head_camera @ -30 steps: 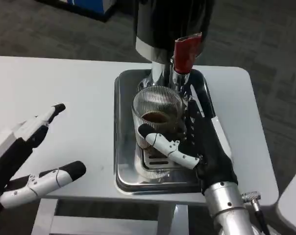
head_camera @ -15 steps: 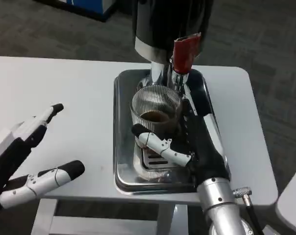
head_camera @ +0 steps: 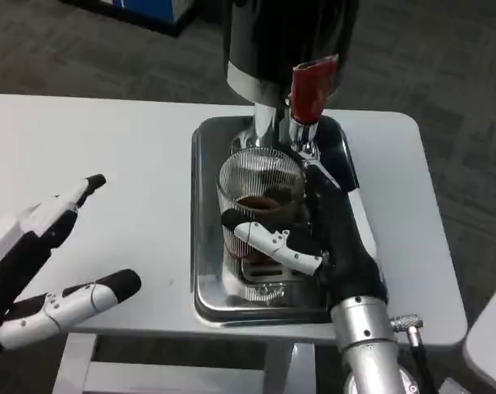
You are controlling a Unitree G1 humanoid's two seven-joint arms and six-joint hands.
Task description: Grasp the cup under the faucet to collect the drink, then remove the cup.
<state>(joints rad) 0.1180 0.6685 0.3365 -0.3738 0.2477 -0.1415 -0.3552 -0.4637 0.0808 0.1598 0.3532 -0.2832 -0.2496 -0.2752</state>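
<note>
The cup (head_camera: 260, 193) is a ribbed clear glass tumbler w/ brown drink in its lower part, held upright above the grate of the steel drip tray (head_camera: 205, 246), directly below the faucet (head_camera: 300, 135) and its red tap handle (head_camera: 311, 86); the right hand (head_camera: 314, 238) grasps it, fingers (head_camera: 273, 242) across the near wall at mid height, black palm against its right side; cup sits inside that wrap, touching it.

Handling, as a judgement: glass, so stiff and fragile; partly filled, so moderately heavy and prone to slosh; ribs should give some bite, but a wet wall would be slippery; best hold is around the mid-body as now, below the rim, kept upright; squeeze firm, not hard.

Outward: the tray sits on the white worktop (head_camera: 108, 139), at its centre-right, w/ the dark dispenser body (head_camera: 285, 37) rising at the tray's back edge; the spout is just above the rim, so removal prob. needs a pull toward the robot before any lift, else rim may clip it.

Left hand (head_camera: 47, 263) hovers well apart at the worktop's near-left edge, released, fingers spread, holding nothing.
</note>
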